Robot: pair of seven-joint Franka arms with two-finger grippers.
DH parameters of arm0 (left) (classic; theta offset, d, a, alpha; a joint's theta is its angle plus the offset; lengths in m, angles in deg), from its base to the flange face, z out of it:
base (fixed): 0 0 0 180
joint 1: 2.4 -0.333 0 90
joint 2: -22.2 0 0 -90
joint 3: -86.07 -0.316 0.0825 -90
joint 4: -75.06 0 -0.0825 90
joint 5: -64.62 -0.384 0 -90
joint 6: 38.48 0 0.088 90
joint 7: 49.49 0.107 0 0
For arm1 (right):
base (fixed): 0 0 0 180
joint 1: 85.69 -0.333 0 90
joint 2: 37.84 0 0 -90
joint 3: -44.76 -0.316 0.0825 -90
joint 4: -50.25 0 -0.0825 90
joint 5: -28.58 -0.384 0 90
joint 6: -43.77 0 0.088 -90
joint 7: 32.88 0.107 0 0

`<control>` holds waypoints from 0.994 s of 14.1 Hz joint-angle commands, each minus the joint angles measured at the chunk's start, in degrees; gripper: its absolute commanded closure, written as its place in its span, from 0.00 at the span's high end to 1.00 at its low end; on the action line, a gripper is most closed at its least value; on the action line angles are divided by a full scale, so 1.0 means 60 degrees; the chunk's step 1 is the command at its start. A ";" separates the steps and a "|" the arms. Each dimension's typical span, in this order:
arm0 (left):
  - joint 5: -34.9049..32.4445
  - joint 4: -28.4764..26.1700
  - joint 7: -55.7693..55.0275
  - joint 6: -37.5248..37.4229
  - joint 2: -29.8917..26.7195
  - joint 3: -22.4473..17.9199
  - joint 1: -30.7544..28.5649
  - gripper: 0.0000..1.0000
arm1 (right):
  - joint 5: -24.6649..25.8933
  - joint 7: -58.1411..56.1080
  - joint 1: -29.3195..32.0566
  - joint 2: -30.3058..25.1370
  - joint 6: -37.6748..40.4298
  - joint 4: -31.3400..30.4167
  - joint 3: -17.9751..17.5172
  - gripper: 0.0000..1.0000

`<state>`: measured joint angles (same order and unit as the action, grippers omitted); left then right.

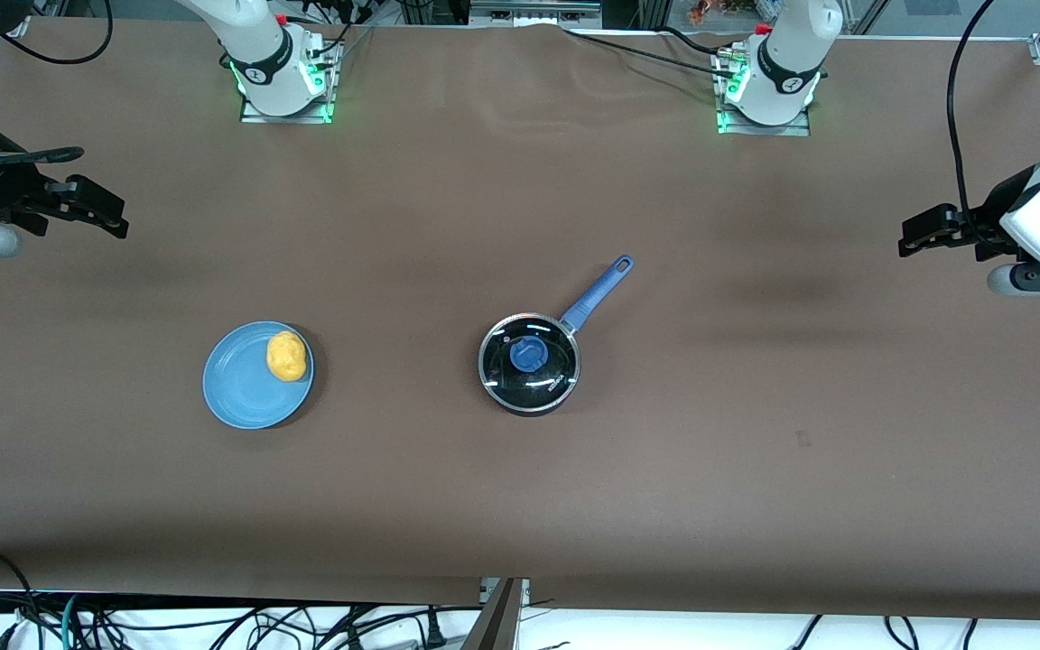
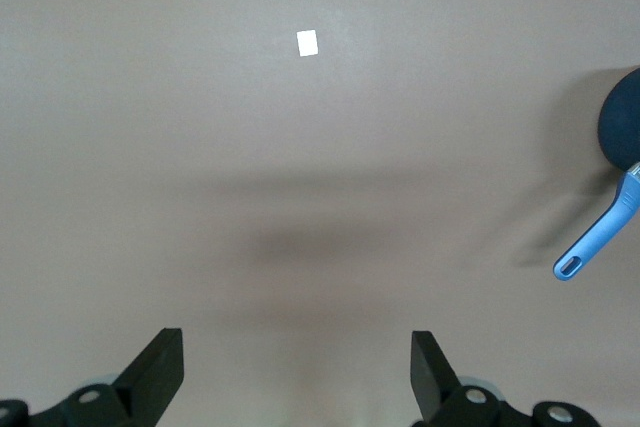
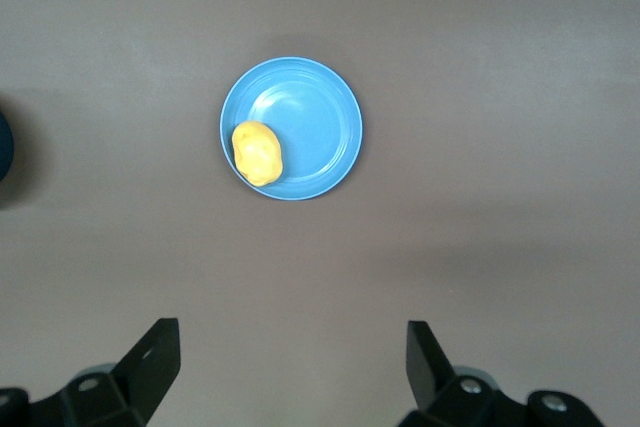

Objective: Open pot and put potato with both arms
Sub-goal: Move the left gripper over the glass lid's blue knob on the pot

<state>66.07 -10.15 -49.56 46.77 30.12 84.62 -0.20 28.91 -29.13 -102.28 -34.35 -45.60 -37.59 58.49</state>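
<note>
Small round black saucepan (image 1: 529, 364) with long blue handle (image 1: 596, 291) sits mid-worktop; handle points to 1 o'clock in front view. Clear glass lid with blue knob (image 1: 528, 355) closed on pan. Lumpy yellow-orange potato (image 1: 286, 356) rests on flat blue plate (image 1: 245, 397), at plate's 2 o'clock, toward right arm's end of worktop.

Left gripper (image 1: 910, 236): fingers released, over left arm's end of worktop, waiting. Right gripper (image 1: 114, 219): fingers released, over right arm's end.

Risks: smooth knob may slip from fingers; potato near plate rim may roll off under off-centre grasp.

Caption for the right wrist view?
Open right gripper high over the table, potato resting on the blue plate below.
</note>
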 commanded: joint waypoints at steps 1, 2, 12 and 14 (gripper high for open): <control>0.0023 -0.0242 -0.0078 0.0074 -0.0251 0.0139 -0.0133 1.00 | -0.0054 -0.0037 0.0025 -0.0054 0.0101 0.0007 -0.0032 1.00; 0.0038 -0.0242 -0.0092 0.0074 -0.0236 0.0139 -0.0119 1.00 | -0.0054 -0.0037 0.0025 -0.0054 0.0101 0.0007 -0.0032 1.00; 0.0170 -0.0360 -0.3336 0.1316 0.0333 0.1980 0.0174 1.00 | -0.0054 0.0021 0.0025 -0.0054 0.0101 0.0007 -0.0032 1.00; 0.0170 -0.0360 -0.5195 0.2296 0.0845 0.2626 0.0436 1.00 | -0.0054 0.0021 0.0025 -0.0054 0.0101 0.0007 -0.0032 1.00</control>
<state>66.33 -12.30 -71.55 55.96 32.26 97.50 0.88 28.90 -29.13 -102.28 -34.34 -45.57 -37.60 58.49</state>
